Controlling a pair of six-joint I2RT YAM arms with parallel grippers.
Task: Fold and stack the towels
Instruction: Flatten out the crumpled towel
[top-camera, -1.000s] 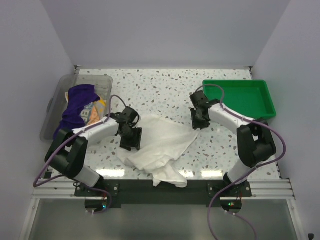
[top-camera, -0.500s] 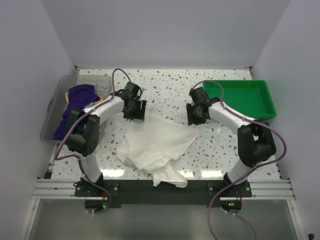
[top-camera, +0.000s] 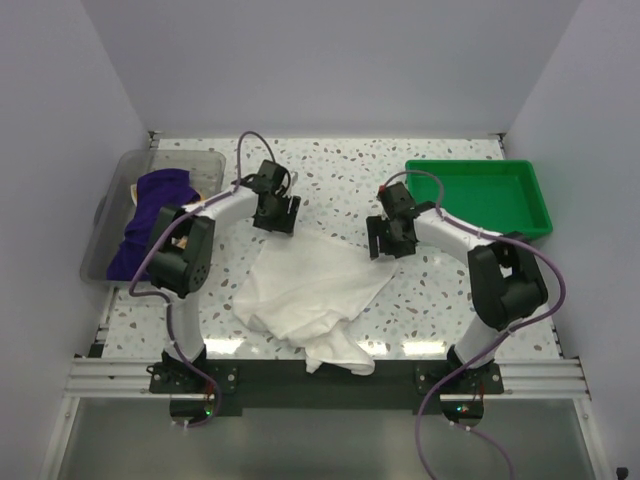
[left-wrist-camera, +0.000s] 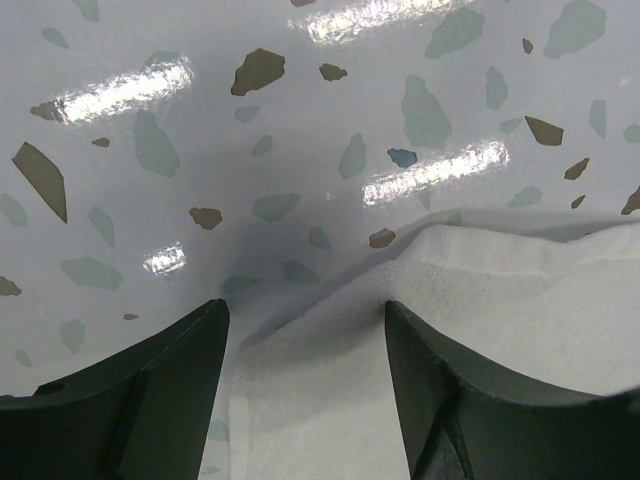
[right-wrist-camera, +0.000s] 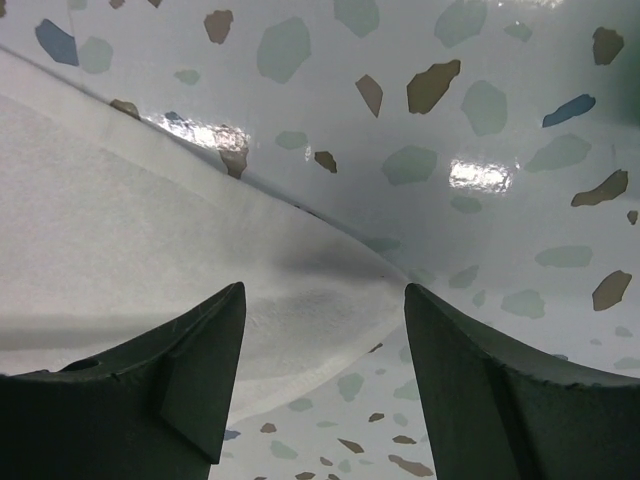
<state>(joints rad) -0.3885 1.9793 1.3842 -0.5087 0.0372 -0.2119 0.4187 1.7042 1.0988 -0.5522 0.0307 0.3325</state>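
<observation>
The white towel (top-camera: 315, 290) lies crumpled on the speckled table, its near part hanging toward the front edge. My left gripper (top-camera: 278, 218) is open just over the towel's far left corner (left-wrist-camera: 330, 390), which lies between the fingers. My right gripper (top-camera: 388, 242) is open over the towel's far right corner (right-wrist-camera: 300, 310). The purple towel (top-camera: 150, 215) hangs over the rim of a clear bin (top-camera: 120, 190) at the left. The lettered towel is hidden.
A green tray (top-camera: 480, 195) stands at the back right. The speckled tabletop (top-camera: 330, 170) runs behind the towel. White walls enclose the left, back and right sides.
My left gripper has swung from the towel's left edge up to its far left corner. My right gripper has barely moved and is still over the far right corner.
</observation>
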